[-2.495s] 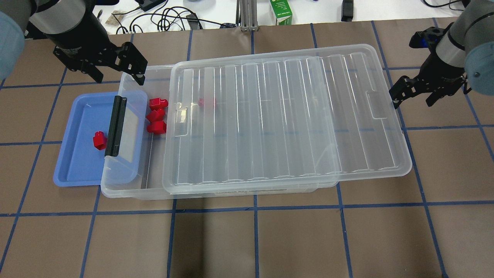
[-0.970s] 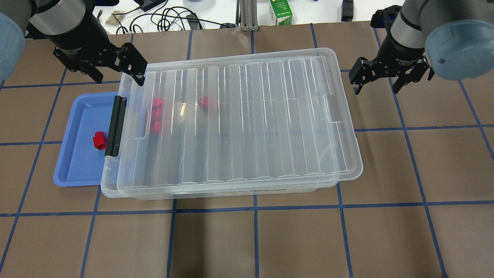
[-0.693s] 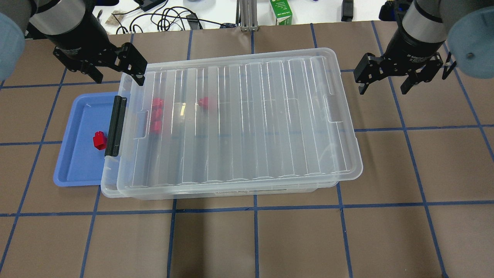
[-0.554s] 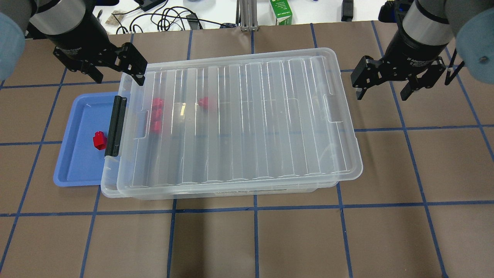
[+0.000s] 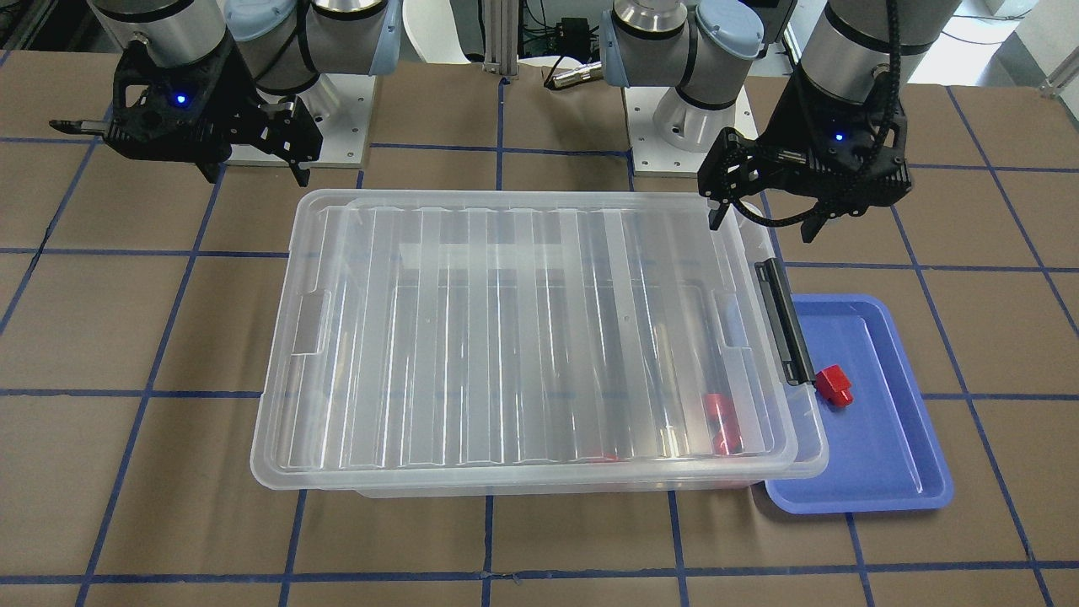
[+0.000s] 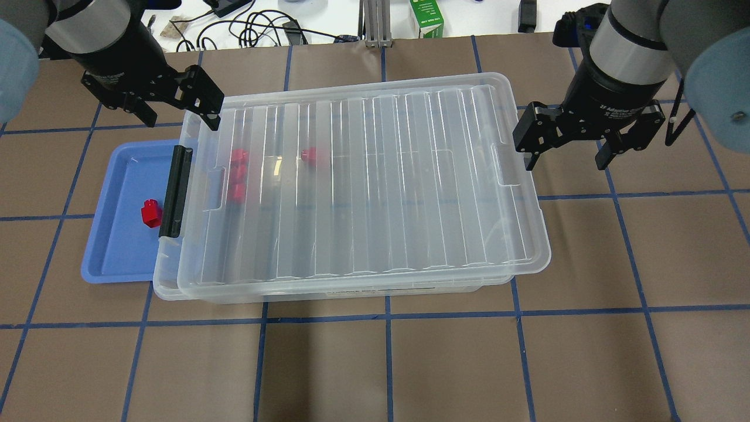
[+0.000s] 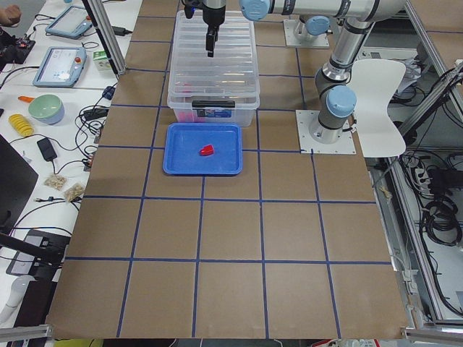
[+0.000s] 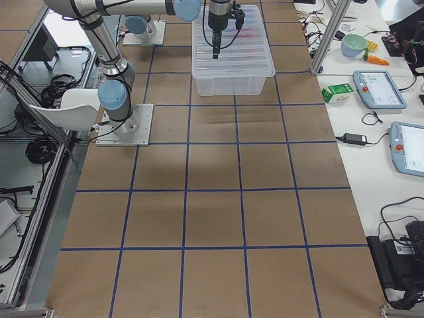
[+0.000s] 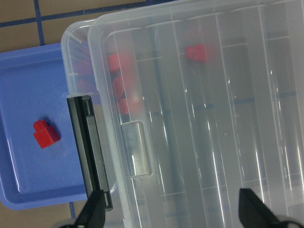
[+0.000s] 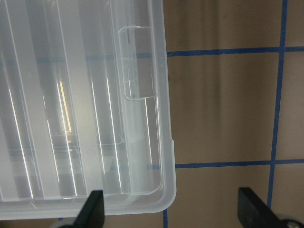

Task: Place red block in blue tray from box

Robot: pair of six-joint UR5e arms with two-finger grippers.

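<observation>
The red block lies in the blue tray, close to the box's black latch; it also shows in the front view and the left wrist view. The clear box has its ribbed lid on top, a little askew. Other red pieces show dimly through the lid. My left gripper is open and empty over the box's back left corner. My right gripper is open and empty, just off the lid's right end.
The tray's right edge is tucked under the box's latch end. A green carton and cables lie on the white bench beyond the table's far edge. Blue tape lines grid the brown table top.
The lid has slid left and now covers the box and its red pieces. My right gripper rose, then came closer to the lid's right end. The left arm has not moved.
</observation>
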